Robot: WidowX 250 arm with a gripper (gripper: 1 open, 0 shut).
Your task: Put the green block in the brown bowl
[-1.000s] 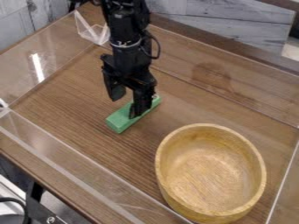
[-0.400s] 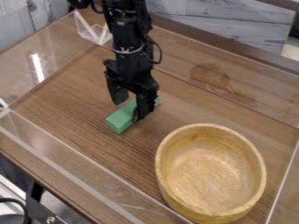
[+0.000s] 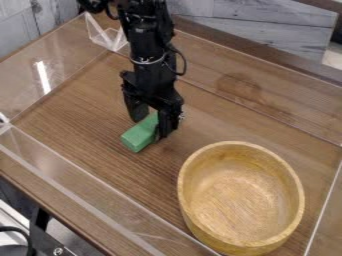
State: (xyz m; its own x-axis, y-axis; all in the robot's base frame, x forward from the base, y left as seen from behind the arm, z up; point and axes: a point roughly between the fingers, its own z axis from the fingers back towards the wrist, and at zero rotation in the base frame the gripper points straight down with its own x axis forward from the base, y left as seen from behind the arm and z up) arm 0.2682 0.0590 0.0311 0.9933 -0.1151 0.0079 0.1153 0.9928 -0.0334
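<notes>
A: Where is the block (image 3: 138, 136)?

B: Flat on the table (image 3: 80, 110), up and to the left of the bowl (image 3: 242, 198) and apart from it. Its far end is hidden under the gripper (image 3: 152, 122); only the near end shows.

A: What could go wrong from here?

B: The jaws straddle the far end, not the middle. If they close there, I think the bar could pivot or tilt, or slip out on the lift. One finger might also land on top of the block and press it into the table instead of passing beside it. I cannot tell how much room each finger has. And the bowl has a thick rim, so a low carry could knock the block against it.

A: Is the gripper holding anything?

B: No. The jaws are spread wide, nothing between them is clamped.

A: And the arm?

B: It comes in from the top of the view, wrist upright, fingers pointing straight down, low over the block's far end.
</notes>
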